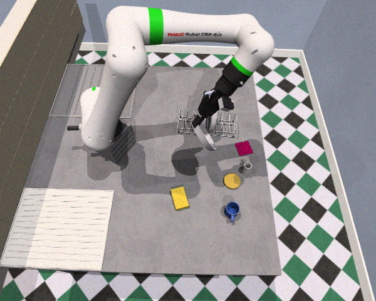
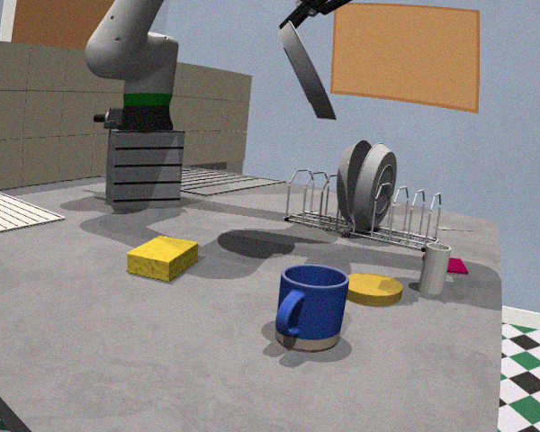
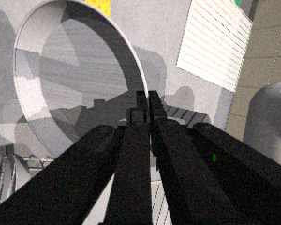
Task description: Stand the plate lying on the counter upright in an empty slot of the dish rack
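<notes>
My gripper [image 1: 195,124] [image 2: 286,23] [image 3: 146,104] is shut on the upper rim of a grey plate [image 1: 204,137] [image 2: 307,72] [image 3: 28,89]. The plate hangs in the air, tilted from upright and seen nearly edge-on in the exterior view, its lower edge toward the right. That edge is well above the counter and above the height of the standing plates. The wire dish rack [image 1: 226,125] [image 2: 386,240] stands on the counter. Two plates stand upright near its middle, the nearer one [image 2: 364,190] beside the other [image 2: 346,178]. Empty slots show on both sides of them. My gripper partly hides the rack in the top view.
A magenta mat [image 1: 244,148] [image 2: 457,265], a grey cup [image 1: 247,167] [image 2: 435,269] and a yellow disc [image 1: 232,180] [image 2: 374,290] lie near the rack. Farther off are a blue mug [image 1: 232,209] [image 2: 312,307] and a yellow sponge [image 1: 180,198] [image 2: 161,257].
</notes>
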Tool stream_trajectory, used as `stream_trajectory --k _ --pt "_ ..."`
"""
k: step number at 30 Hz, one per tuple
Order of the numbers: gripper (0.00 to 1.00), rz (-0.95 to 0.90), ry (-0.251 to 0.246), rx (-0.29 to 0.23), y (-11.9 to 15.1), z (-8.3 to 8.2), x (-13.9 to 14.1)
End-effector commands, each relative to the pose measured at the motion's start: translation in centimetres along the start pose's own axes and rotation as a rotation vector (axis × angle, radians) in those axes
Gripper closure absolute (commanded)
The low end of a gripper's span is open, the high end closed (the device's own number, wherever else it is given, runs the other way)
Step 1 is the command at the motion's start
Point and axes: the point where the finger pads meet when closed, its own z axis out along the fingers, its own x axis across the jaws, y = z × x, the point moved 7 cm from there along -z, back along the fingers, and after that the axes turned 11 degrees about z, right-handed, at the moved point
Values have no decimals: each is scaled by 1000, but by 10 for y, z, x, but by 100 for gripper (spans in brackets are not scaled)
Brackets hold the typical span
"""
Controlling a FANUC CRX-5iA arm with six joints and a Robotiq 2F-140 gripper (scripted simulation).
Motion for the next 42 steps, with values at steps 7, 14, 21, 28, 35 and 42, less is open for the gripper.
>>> stream_trajectory --k 7,14,21,28,35,42 --pt "90 -140 25 169 35 -5 2" --pt "90 -222 41 266 55 -6 4" --pt "90 -350 66 417 86 -7 7" --pt "90 -490 93 584 119 -7 13" --pt "90 -596 114 710 143 -5 18" --pt "90 -751 144 893 176 -2 27"
